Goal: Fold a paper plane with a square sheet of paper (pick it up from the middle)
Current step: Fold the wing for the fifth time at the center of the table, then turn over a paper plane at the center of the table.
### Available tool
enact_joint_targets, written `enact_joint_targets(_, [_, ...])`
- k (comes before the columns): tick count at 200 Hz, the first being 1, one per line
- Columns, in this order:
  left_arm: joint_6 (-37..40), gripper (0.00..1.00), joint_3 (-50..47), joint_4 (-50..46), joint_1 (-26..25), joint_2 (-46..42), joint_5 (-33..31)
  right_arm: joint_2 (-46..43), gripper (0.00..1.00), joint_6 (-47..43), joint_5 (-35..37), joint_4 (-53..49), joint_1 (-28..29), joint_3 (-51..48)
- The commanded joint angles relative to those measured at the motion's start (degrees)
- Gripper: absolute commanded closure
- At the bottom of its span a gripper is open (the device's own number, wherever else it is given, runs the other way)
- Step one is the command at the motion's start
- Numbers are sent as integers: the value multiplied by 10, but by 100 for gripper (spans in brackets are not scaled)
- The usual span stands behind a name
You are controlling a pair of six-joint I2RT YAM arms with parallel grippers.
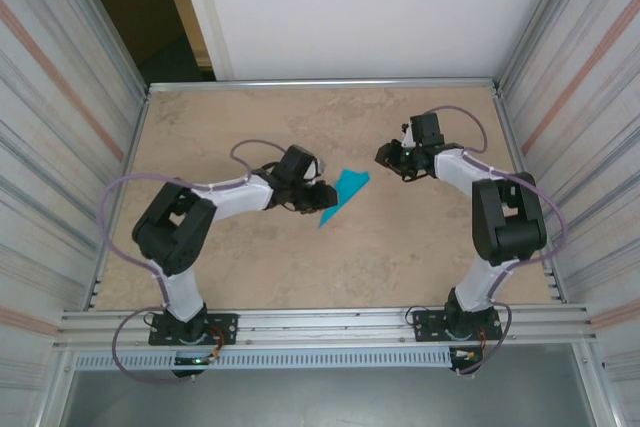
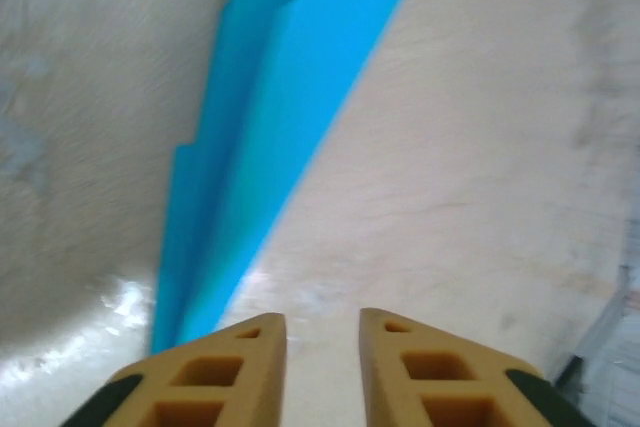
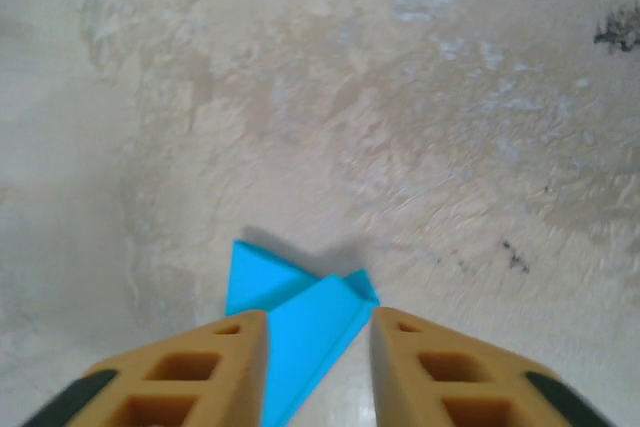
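Left gripper [image 2: 322, 329] parted, beside paper plane [image 2: 290, 117]

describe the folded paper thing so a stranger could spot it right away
On the beige marbled tabletop, look between the left gripper and the right gripper. There lies a small turquoise-blue paper plane, a flat dart with one sharp tip, the only blue thing on it.

plane top: the paper plane [image 2: 290, 127] runs off the left wrist picture at 12 o'clock.
plane tip: its 7 o'clock end slips behind a finger of the left tool [image 2: 322, 329].
plane base: cut off at 6 o'clock between the right tool [image 3: 320, 319] fingers.
contact: seen from above, left tool against plane is too small to tell.
desk [image 2: 520, 147]: blurred.
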Motion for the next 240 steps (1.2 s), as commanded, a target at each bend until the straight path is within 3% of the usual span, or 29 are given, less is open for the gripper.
enact_joint_targets(1, [17, 65, 7, -24, 26, -79, -7, -38, 60, -10, 79, -89, 35, 12])
enact_joint_targets(41, [32, 49, -70, -49, 98, -164, -39, -35, 42, 27, 164, -170, 124, 53])
enact_joint_targets(86, [71, 30, -130, -98, 151, -223, -103, 82, 32, 104, 262, -282, 227, 176])
enact_joint_targets(122, [96, 21, -160, -113, 165, -255, -130, 168, 32, 151, 300, -341, 269, 261])
enact_joint_targets(184, [115, 20, -175, -124, 173, -256, -132, 218, 35, 215, 393, -431, 291, 322])
enact_joint_targets(216, [116, 20, -176, -121, 175, -249, -130, 219, 40, 222, 396, -431, 293, 322])
enact_joint_targets(240, [114, 20, -177, -119, 175, -248, -130, 226, 49, 222, 393, -435, 293, 327])
